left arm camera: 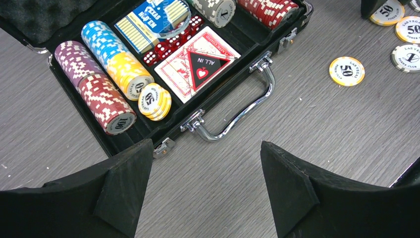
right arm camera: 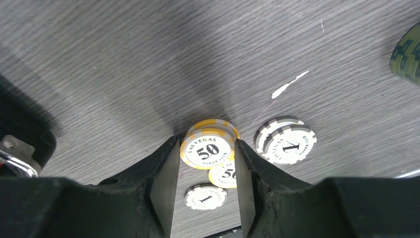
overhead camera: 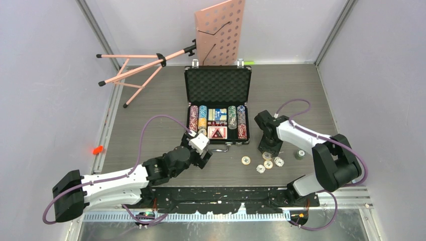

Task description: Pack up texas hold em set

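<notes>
Grey wood-grain table (overhead camera: 150,95), the briefcase (overhead camera: 217,85) open at upper centre.
Right gripper (right arm camera: 207,145) pinched a yellow chip (right arm camera: 207,152) by its rim — a thin hold that could slip; left gripper (left arm camera: 205,148) gaped empty.

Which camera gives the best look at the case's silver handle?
The left wrist view: the handle lies whole and close, just ahead of the open left gripper. The top view shows it small, beside that gripper. The right wrist view catches at most a chrome bit at its edge.
</notes>
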